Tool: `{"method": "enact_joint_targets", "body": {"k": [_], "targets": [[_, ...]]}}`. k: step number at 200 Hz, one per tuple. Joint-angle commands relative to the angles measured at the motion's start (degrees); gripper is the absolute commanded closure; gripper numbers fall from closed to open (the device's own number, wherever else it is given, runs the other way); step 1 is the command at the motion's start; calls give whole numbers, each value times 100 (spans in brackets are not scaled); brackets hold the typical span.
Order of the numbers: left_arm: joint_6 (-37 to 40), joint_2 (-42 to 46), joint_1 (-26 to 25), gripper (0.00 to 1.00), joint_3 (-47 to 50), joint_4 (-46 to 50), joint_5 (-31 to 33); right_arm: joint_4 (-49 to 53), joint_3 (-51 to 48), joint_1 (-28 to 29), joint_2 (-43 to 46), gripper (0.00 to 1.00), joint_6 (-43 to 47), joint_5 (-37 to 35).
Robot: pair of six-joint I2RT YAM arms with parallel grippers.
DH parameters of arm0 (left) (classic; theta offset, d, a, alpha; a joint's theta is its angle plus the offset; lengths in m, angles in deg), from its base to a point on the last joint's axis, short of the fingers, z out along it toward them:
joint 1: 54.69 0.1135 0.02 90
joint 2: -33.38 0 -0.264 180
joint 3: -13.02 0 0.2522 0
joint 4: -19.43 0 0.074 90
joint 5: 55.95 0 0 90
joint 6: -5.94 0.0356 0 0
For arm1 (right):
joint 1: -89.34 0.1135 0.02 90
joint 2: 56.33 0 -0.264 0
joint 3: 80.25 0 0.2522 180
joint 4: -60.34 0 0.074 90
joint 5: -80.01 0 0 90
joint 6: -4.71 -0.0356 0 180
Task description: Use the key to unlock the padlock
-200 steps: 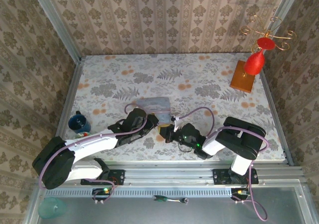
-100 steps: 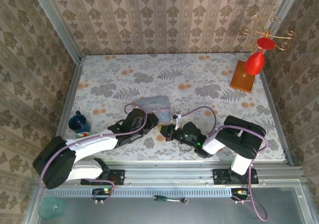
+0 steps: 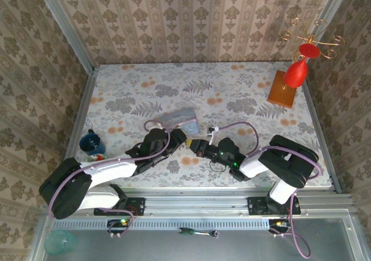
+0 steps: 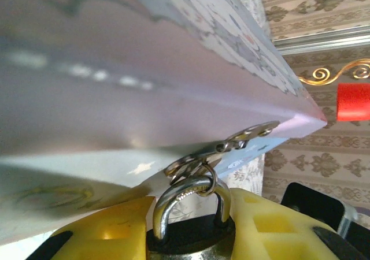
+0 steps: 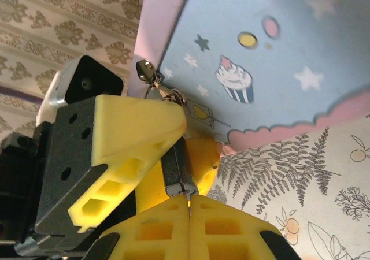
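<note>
The padlock (image 4: 191, 234), small and dark-bodied with a silvery shackle (image 4: 180, 197), is clamped between the yellow fingers of my left gripper (image 4: 191, 216). Its shackle passes through a ring on the hasp of the pastel tin box (image 4: 115, 69). In the right wrist view the padlock (image 5: 178, 163) hangs below the box (image 5: 277, 52), its keyway end facing my right gripper (image 5: 189, 201). That gripper is shut on the thin key (image 5: 188, 197), whose tip meets the lock's bottom. From above, the left gripper (image 3: 176, 137) and right gripper (image 3: 198, 147) meet just in front of the box (image 3: 177, 119).
A blue mug (image 3: 90, 142) stands at the table's left edge. A gold stand with a red goblet hanging on it, on a wooden base, occupies the far right corner. Patterned walls close in three sides. A teal cup (image 3: 58, 242) and a small tool (image 3: 197, 232) lie off the table.
The right gripper has moved up against the padlock's bottom. The left gripper shifted slightly, and the tin box tilted and moved a little with it.
</note>
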Motion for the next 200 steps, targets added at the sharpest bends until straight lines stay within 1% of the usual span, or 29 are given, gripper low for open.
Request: {"method": "enact_joint_targets", "body": {"k": [1,32,60,78,107,133,163,166,167,187,200], "targets": [[202,-119,-96,100,73,-1008,-550,-402,75,-126,203,100,-728,-54],[302,-217,-150,100,41,-1332,-579,-398,73,-206,298,100,-1101,-164],[343,-246,-164,100,37,-1397,-596,-401,16,-299,316,100,-1478,-286],[354,-239,-156,100,6,-1239,-573,-374,45,-305,311,100,-1330,-220],[354,-176,-103,100,28,-990,-511,-375,-7,-301,36,100,-1205,-147],[511,-40,-52,100,100,-750,-407,-383,-122,-279,-168,100,-1134,-132],[608,-12,1,100,121,-628,-354,-372,-212,-250,-202,100,-975,-141],[604,-11,-4,100,119,-605,-344,-363,-227,-251,-193,99,-950,-136],[611,-11,-6,100,115,-599,-339,-358,-227,-252,-188,97,-943,-138],[609,-28,-7,100,77,-510,-295,-321,-270,-258,-125,78,-714,-175],[571,-28,-7,100,38,-401,-269,-119,-253,-260,-57,70,-428,-126]]}}
